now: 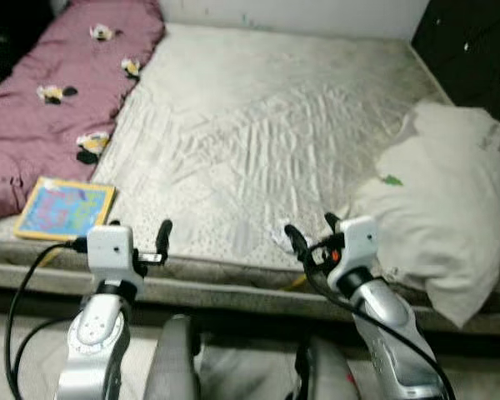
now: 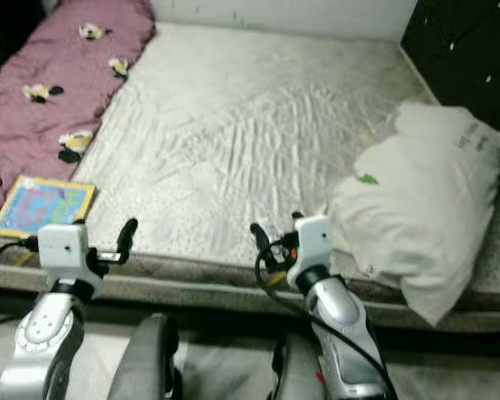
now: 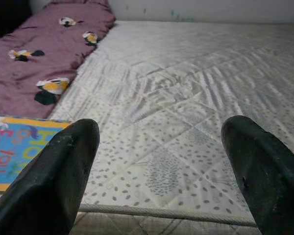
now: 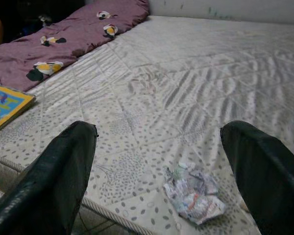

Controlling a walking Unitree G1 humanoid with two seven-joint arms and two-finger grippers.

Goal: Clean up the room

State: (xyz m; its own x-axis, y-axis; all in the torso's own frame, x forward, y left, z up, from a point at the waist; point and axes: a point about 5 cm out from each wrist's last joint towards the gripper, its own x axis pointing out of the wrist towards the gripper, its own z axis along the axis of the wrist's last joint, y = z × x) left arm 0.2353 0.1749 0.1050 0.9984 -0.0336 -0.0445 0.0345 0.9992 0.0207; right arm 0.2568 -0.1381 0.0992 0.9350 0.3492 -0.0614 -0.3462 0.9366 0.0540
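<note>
Little was tidied: crumpled paper (image 4: 193, 191) lay unpicked on the bed (image 1: 258, 125), both hands (image 1: 138, 242) (image 1: 310, 236) held wide at six o'clock.

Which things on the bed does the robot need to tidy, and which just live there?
To tidy:
crumpled paper, lying near the right gripper
colourful book, near the left gripper

Just there:
pillow
purple blanket
mattress
</note>
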